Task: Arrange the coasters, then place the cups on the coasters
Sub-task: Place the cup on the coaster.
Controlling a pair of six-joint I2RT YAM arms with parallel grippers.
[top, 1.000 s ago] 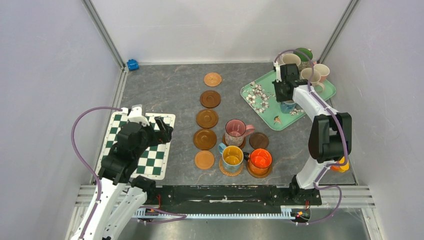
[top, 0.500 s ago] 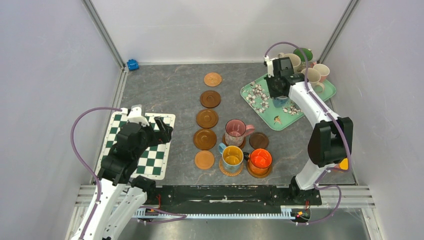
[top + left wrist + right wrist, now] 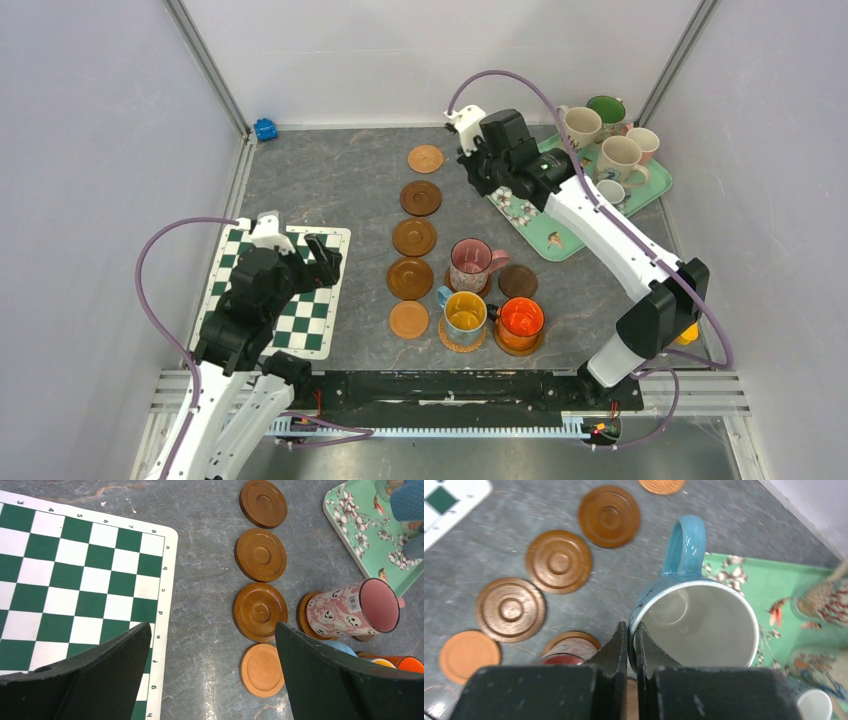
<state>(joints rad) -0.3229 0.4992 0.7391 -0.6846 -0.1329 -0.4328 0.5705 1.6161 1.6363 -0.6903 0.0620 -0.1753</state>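
My left gripper (image 3: 212, 630) hangs spread wide over the checkered mat (image 3: 75, 555). At the floral tray (image 3: 774, 580) edge facing the coasters (image 3: 414, 237), my right gripper (image 3: 631, 630) is clamped on one wall of the blue mug (image 3: 694, 615), lifted. I fear the mug pivoting on that thin rim pinch and slipping, or landing off-centre on a coaster

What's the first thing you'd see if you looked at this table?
Probably the blue mug, pinched by its rim in the right arm's fingers, over the left edge of the flowery green tray. Next comes the line of five brown coasters down the middle of the table. A pink mug, a yellow-inside mug and an orange mug sit on coasters beside its near end.
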